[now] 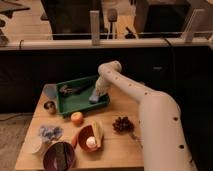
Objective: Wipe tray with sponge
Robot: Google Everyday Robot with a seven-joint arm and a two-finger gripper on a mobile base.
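Our gripper (95,94) sits over the sponge (93,99) at the right end of the green tray (75,103); we cannot tell its grip. We hold still, clear of the dark object (71,90).

Green tray (76,103); bluish sponge (94,98) inside, under jaws.

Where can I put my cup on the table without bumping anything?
The table is bare between the green tray and the dark cluster, and in front of that cluster. The front-left is crowded: red bowl, purple bowl, blue cloth. The gripper is down in the tray's right end.
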